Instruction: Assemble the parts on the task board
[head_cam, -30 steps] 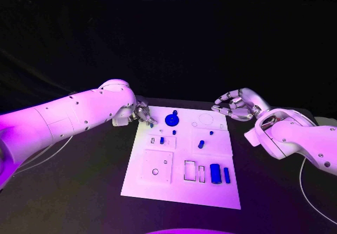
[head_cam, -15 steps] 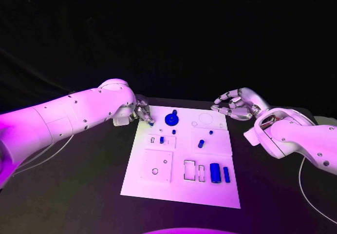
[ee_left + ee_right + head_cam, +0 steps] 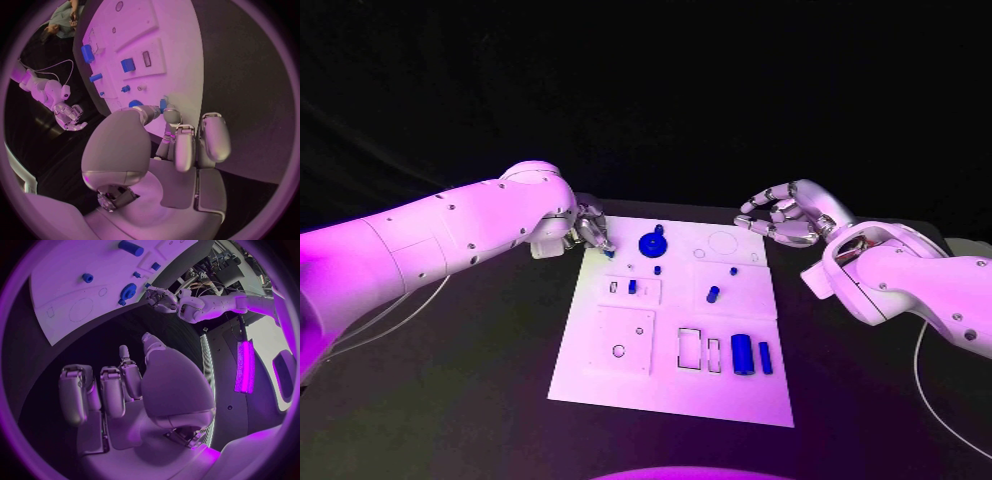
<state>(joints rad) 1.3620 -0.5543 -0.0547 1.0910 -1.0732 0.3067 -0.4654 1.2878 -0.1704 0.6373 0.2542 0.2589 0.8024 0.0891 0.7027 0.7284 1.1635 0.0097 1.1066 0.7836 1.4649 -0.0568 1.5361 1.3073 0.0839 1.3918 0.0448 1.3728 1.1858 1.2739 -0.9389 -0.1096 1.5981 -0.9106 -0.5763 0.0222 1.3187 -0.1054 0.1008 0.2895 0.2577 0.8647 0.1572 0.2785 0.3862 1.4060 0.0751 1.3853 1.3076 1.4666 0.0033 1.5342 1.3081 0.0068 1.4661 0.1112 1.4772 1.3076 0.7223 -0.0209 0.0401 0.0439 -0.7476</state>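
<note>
Your left hand (image 3: 593, 235) sits at the far left corner of the board (image 3: 672, 385) and pinches a small blue part (image 3: 163, 104) at its fingertips, right over the board's edge; which way that part's long axis runs you cannot tell. Just beyond those fingertips a round blue gear (image 3: 652, 243) stands in the board, nearer you lie short pegs (image 3: 713, 295), and two long bars (image 3: 743, 355) lie side by side with their long axes running toward you. Your right hand (image 3: 780, 216) hovers off the far right corner with fingers curled in on nothing.
</note>
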